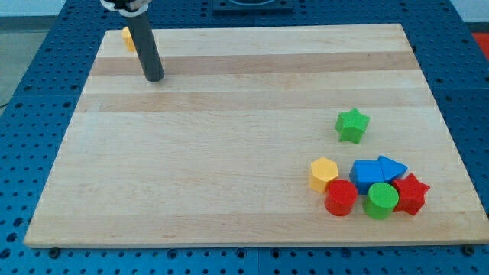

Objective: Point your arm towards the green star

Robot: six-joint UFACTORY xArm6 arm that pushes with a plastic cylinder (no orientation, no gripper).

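The green star point(352, 124) lies on the wooden board point(229, 153) at the view's right, a little above a cluster of blocks. My tip point(155, 78) stands near the board's top left corner, far to the left of the star and well apart from it. A yellow block point(127, 38) sits just behind the rod at the top left, partly hidden by it.
A cluster at the view's bottom right holds a yellow hexagon point(323, 173), a red cylinder point(341, 198), a green cylinder point(380, 200), a red star point(411, 193), a blue cube point(367, 173) and a blue triangle point(392, 167). A blue perforated table surrounds the board.
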